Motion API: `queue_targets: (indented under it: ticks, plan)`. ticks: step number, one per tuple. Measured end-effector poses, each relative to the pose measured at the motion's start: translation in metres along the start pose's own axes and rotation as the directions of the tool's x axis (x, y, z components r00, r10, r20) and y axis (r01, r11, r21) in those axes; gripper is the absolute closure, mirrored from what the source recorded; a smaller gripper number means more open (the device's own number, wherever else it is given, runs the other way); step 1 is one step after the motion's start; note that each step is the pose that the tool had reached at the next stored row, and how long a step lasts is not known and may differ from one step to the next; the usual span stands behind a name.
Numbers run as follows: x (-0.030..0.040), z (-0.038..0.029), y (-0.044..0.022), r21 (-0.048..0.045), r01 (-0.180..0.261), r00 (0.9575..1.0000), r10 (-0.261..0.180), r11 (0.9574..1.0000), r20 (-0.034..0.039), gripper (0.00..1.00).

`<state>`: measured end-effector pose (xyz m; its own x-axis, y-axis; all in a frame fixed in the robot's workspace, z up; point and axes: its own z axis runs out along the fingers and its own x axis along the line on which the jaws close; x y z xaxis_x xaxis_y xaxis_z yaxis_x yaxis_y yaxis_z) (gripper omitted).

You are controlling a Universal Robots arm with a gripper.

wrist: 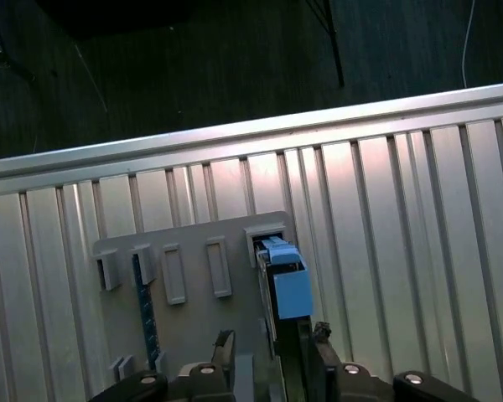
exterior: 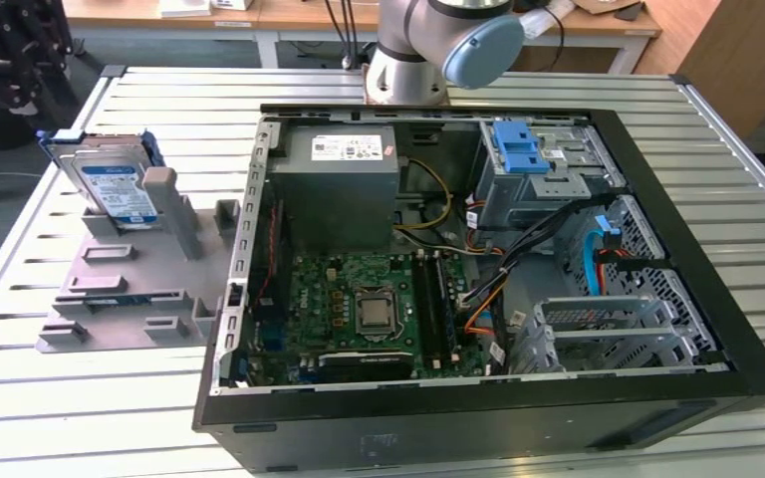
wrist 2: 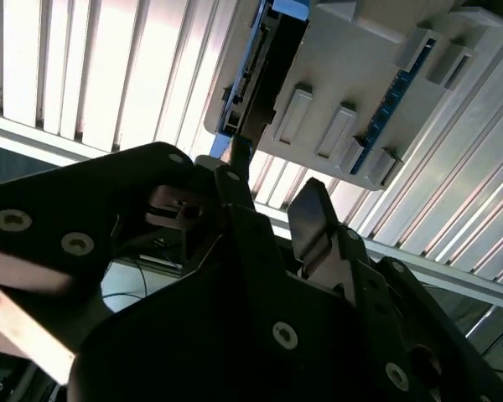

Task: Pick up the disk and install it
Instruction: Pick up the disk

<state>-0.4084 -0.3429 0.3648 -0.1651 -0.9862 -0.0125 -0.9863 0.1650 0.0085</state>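
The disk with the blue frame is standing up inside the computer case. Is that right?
Not quite. The disk is standing up, but in the grey holder on the table, outside the computer case, to the exterior view's left of it. The exterior view shows this.

Exterior view: bright, even overhead light; shadow inside the computer case (exterior: 489, 423).
Second wrist view: glare on table slats (wrist 2: 84, 67); gripper (wrist 2: 272, 191) backlit, dark.
First wrist view: table slats lit; floor (wrist: 193, 67) dim.

Arm (exterior: 416, 60) cut off by exterior view's edge; holder (exterior: 170, 214) hides part of disk (exterior: 111, 189).
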Motion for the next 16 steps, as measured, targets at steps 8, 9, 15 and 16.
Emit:
queue_targets:
  ticks: [8, 9, 15, 16]
  plan:
    - [0.0001, 0.0028, 0.0006, -0.0004, 0.04, 0.9992, -0.04, 0.9992, -0.0002, 0.41]
    - [0.0002, 0.0032, 0.0008, -0.0006, 0.046, 0.9989, -0.046, 0.9989, -0.0004, 0.41]
    - [0.0006, 0.0056, 0.0051, 0.0034, 0.049, 0.9988, -0.049, 0.9988, -0.0013, 0.41]
    - [0.0006, 0.0062, 0.0054, 0.0033, 0.049, 0.9988, -0.049, 0.9988, -0.0013, 0.41]
